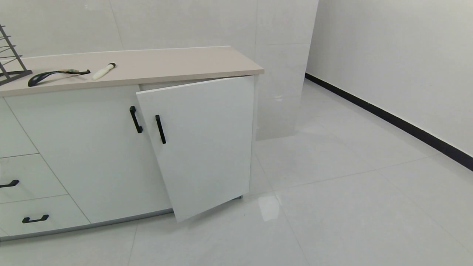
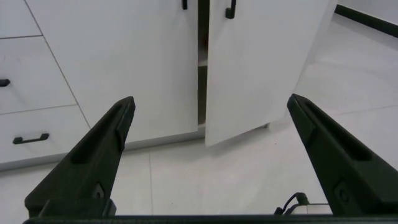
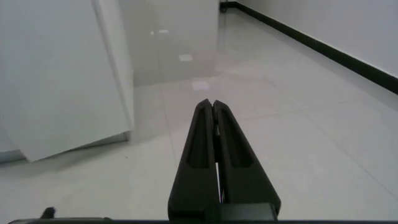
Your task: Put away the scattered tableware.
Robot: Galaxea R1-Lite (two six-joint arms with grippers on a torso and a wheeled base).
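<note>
The scattered tableware lies at the left end of the surface: a black ladle flat on its side, bowl toward the left edge and long handle pointing right, and just beside its handle tip a white-handled utensil with a dark end, lying at an angle. Something thin and pale lies against the ladle's handle on the far side; what it is I cannot tell.

Both pieces look light and stiff, probably smooth plastic or coated metal, so they are likely slippery. Lying low on the surface, each is best pinched across the middle of its handle; the ladle's bowl end would probably tip it if it were held far out at the tip.

A dark wire rack stands at the surface's left edge, near the ladle's bowl. Below the surface, the right-hand cabinet door hangs ajar with its black handle toward the gap, and the left wrist view shows a shelf edge inside. Drawers with black pulls sit to the left.

The left gripper is spread wide, facing the ajar door low over the floor. The right gripper has its fingers pressed together with nothing between them, pointing over the bare floor tiles. Both are well apart from the tableware.
</note>
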